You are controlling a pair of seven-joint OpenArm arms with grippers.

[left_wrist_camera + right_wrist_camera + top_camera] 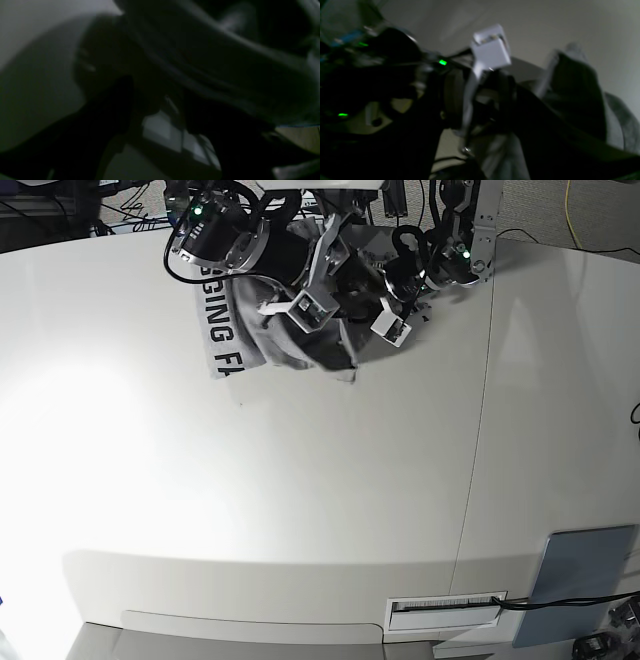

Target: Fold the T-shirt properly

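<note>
Cloth in a heap, not laid flat: T-shirt (250, 345) bunched at the far edge of the table (300, 500), black lettering (222, 330) showing on one flap, the remainder crumpled and dark beneath both arms. Judged barely begun as a fold; no clean edge, sleeve or hem to be picked out anywhere.

Right gripper (318, 285) and left gripper (392, 320) crowded together directly over the heap, near each other. Jaws part open on either side; cannot tell whether the right is still moving: wrist views too dark and smeared, base view too small. Grey folds draped across the left wrist view (225, 65) and rising close at the side of the right wrist view (615, 120), so probably lifted or snagged on something, but impossible to say on what.

Risks from here:
- Collision or tangling of the two arms, owing to such tight spacing above one small bundle.
- Pinching several layers at once, owing to hidden seams; result a twisted lift instead of a spread.
- Dragging the heap off the far edge, being so close to it already.
- Folding with the print side wrongly placed, through never flattening first.

Well apart at the near corner, a grey-blue panel (580, 585); no hazard judged there.
</note>
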